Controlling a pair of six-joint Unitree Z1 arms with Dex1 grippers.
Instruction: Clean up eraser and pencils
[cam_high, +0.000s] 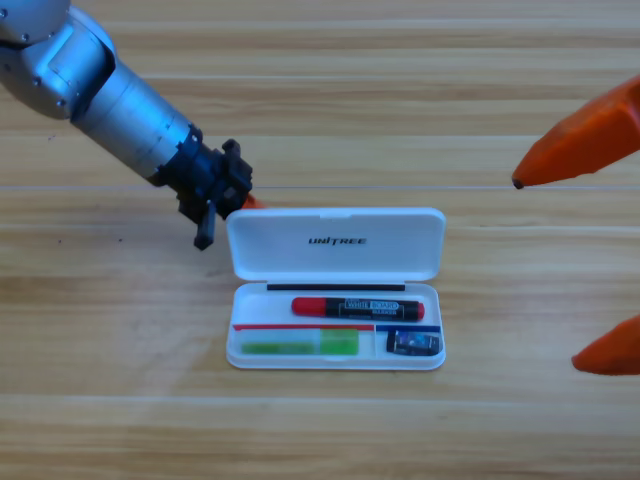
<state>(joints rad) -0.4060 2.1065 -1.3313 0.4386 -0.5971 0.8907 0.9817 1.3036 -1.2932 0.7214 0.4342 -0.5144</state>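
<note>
While the left gripper (222, 205) sits beside the case (336, 243) lid's corner, jaw gap hidden, marker (357, 309), green pen (300, 346) and eraser (413, 344) lie inside; a careless push could shift the case. Right gripper (590, 250) waits, spread.

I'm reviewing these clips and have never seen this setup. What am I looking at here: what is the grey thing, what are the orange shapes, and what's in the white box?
One fixed camera looks down on a wooden table. The grey tube at upper left is a robot arm; its black left gripper sits at the top left corner of the open lid of the white UNITREE case. The orange shapes at the right edge are the jaws of the waiting right gripper, spread wide and empty. In the case lie a black marker with a red cap, a pale green pen and a small dark eraser. Neither gripper visibly holds anything.
</note>
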